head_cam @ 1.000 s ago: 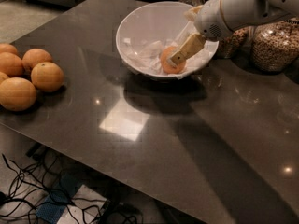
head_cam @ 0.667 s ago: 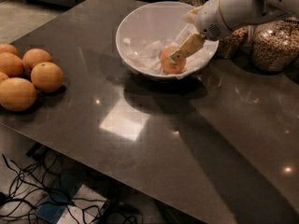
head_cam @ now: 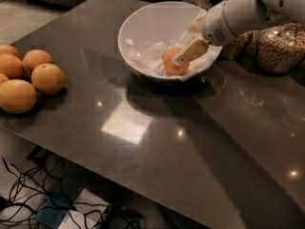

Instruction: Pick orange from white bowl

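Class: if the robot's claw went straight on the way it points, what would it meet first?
The claw, inside the wide white bowl, points down-left at the small round orange fruit, so likely that first; contact may already exist.

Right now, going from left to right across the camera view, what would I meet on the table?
Pile of loose oranges → white bowl, with the claw inside it at the orange → glass jars of nuts.

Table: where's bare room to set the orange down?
Bare table in front of the bowl, between the loose oranges at left and the near edge. Crowded: jars back right; gripper in the bowl at the orange.
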Action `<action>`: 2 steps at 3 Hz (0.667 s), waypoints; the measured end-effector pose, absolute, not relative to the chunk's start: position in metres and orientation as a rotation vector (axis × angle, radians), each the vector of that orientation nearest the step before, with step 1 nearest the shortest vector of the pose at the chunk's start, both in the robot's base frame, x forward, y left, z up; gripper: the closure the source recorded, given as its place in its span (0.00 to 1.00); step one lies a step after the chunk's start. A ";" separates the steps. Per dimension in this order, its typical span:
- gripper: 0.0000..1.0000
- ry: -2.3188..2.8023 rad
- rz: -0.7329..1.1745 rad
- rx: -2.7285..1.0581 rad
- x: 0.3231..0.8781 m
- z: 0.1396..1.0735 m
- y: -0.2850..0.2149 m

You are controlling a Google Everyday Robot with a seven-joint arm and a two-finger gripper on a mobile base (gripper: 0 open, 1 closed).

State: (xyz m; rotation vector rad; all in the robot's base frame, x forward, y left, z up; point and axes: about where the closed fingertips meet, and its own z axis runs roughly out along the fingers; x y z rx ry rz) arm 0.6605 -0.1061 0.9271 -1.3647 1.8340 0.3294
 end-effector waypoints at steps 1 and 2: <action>0.25 1.857 0.344 -1.372 0.662 0.917 -0.106; 0.25 1.878 0.370 -1.396 0.664 0.903 -0.098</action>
